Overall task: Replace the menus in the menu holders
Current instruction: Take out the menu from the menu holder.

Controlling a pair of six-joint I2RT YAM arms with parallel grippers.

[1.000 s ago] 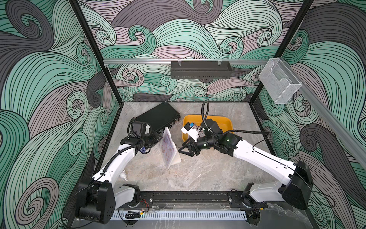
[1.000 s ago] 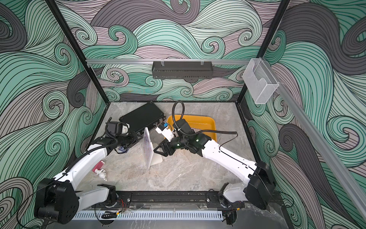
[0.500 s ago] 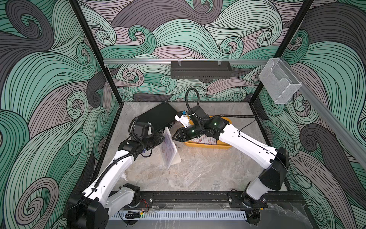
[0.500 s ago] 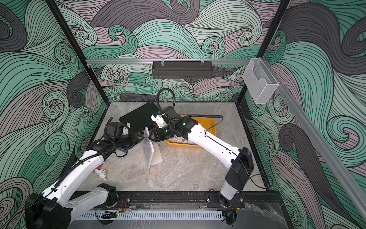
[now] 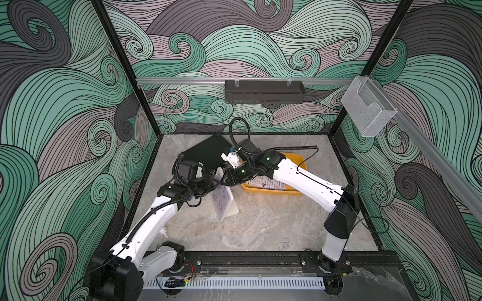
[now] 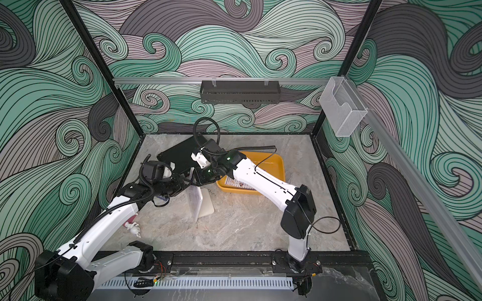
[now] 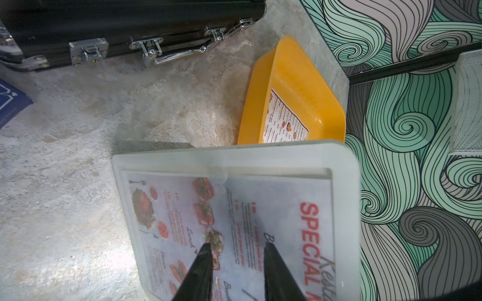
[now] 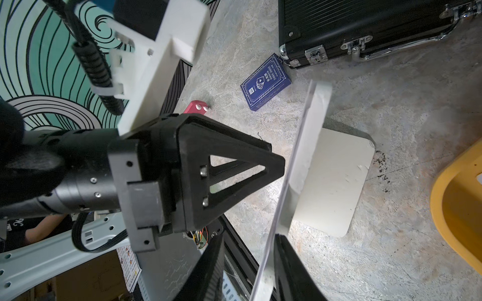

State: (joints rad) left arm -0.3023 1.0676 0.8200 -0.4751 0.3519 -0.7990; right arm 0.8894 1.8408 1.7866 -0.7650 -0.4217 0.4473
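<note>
Top views both show the menu holder point(image 5: 233, 209) standing on the desk point(image 5: 260, 229), left of centre, just near of the black case point(image 5: 206, 153) and left of the yellow tray point(image 5: 296, 157). Its face looks left and carries the pinkish menu point(image 5: 221, 201). The left tool point(image 5: 216, 183) reaches in from the left, the right tool point(image 5: 224, 180) from the right, and both close in on the holder's far end. A black-bordered menu point(image 5: 263, 184) lies flat in the tray, partly under the right arm. A small white and pink figure point(image 6: 133, 227) lies on the desk beside the left arm.

Left wrist view: two black fingers point(image 7: 203, 271) stand narrowly apart in front of the holder's clear face, with nothing between them. The red heading "SPECIAL" and food photos show through the sleeve. Beyond the holder sit the tray with its menu and the closed case with chrome latches.

Right wrist view: the right tool straddles the holder's edge. One finger point(image 8: 292, 260) lies against the white back, while a gap shows between the other finger and the clear front, so the jaws are narrow but not clamped. The left tool's triangular finger tip is at the clear front, touching or nearly so. A blue card box point(image 8: 266, 83) lies on the desk just beside the case's corner.
</note>
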